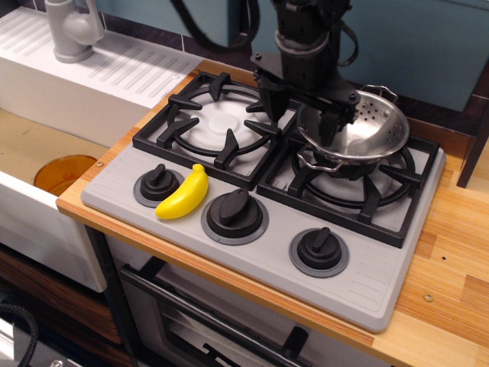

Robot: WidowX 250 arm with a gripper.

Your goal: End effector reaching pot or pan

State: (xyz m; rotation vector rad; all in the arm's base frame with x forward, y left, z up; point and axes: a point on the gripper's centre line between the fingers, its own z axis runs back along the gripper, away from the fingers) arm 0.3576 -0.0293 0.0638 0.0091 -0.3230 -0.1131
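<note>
The shiny steel colander [365, 131] sits on the right rear burner grate [359, 187], with a wire loop handle at its front left and one at its back. My black gripper [300, 115] hangs from a bulky black wrist with cables, over the colander's left rim. It is open. One finger [271, 101] is outside the rim on the left and the other finger [330, 126] reaches down inside the bowl. The rim lies between the fingers; I cannot tell whether they touch it.
The left burner grate [218, 122] is beside the gripper. A yellow toy banana [184, 194] lies by the left of three black knobs [234, 214] at the stove front. A sink with a grey faucet [72, 30] is at the left. A wooden counter [451, 260] is at the right.
</note>
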